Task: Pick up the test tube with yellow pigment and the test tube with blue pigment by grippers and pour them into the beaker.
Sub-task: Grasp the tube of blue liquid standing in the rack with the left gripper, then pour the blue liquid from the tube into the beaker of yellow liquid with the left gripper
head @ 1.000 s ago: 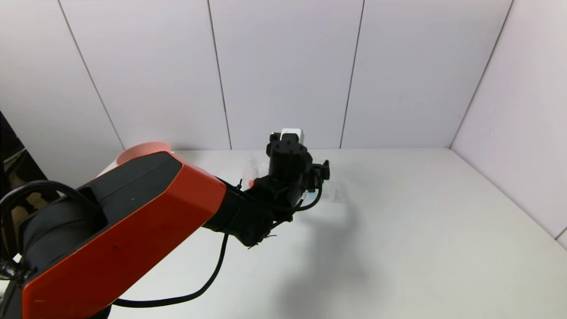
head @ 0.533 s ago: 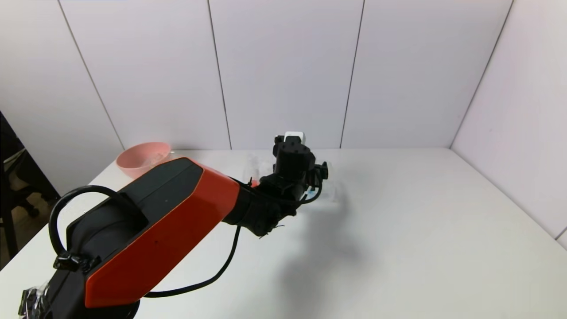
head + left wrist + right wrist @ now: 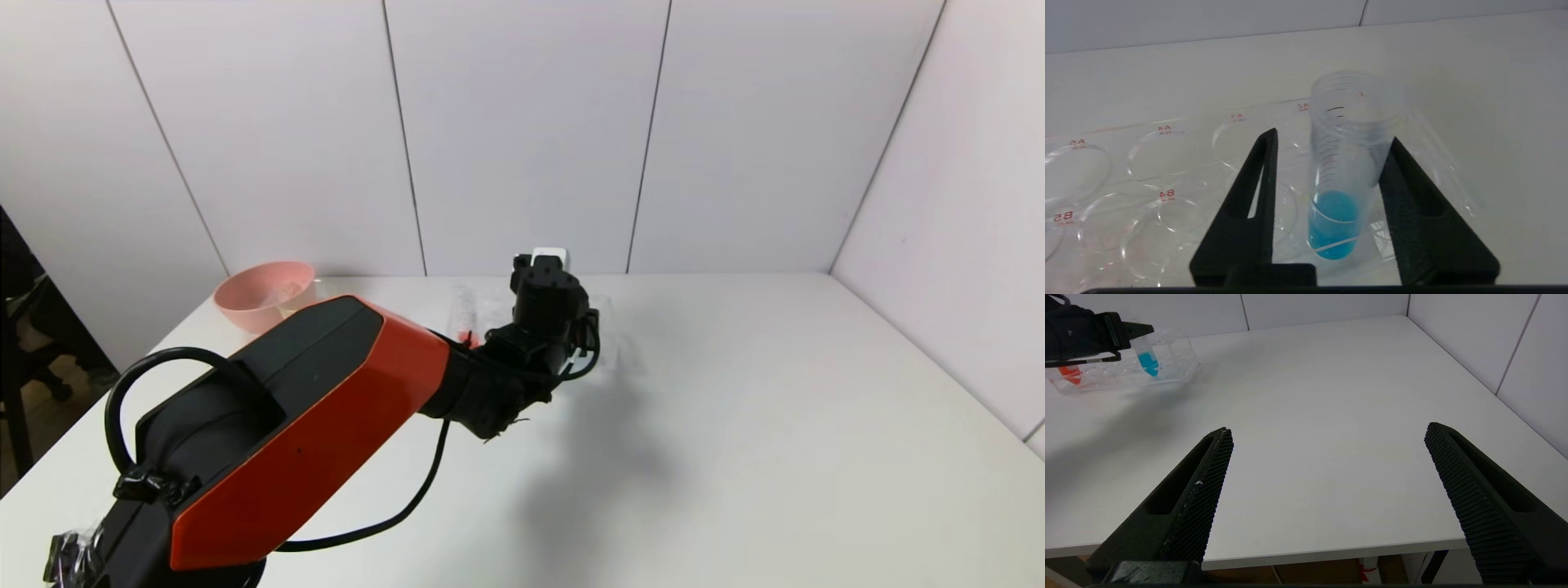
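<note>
Blue-pigment test tube stands in its rack between the left tool's parted fingers, so closing and lifting come next.

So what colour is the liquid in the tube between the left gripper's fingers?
Bright blue, clearest in the left wrist view: the test tube with blue pigment.

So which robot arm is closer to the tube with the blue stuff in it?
The left. Its tool has one finger on each side of the blue tube, which stands in the clear rack. The right tool is open, far off over bare table.
</note>
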Tool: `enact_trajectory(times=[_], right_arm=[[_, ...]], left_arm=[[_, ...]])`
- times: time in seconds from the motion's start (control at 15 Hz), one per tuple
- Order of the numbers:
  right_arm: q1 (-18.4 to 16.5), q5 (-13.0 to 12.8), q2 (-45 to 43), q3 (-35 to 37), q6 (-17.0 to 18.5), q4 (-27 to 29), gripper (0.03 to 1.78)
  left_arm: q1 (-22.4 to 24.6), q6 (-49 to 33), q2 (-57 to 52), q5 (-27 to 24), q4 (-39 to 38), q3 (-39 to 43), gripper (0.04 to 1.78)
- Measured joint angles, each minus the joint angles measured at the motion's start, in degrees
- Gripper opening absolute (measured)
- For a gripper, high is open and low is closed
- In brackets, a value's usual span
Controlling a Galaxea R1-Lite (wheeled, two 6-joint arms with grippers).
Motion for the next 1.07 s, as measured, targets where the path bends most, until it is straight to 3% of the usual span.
enact_trajectory(times=[0.13, 0.2, 1.07], right_arm=[[0.0, 0.0, 0.0, 0.0, 0.0, 0.01, 1.71], [0.0, 0.0, 0.0, 0.0, 0.0, 0.0, 1.71], [0.02, 0.0, 0.0, 0.0, -0.02, 0.0, 1.71]], left_arm=[[0.0, 0.06, -0.33, -0.15, 0.3, -0.09, 0.5], [0.04, 0.26, -0.6, -0.17, 0.68, -0.09, 0.46], [-0.46, 2.79, -6.55, 0.93, 5.51, -0.96, 0.45]])
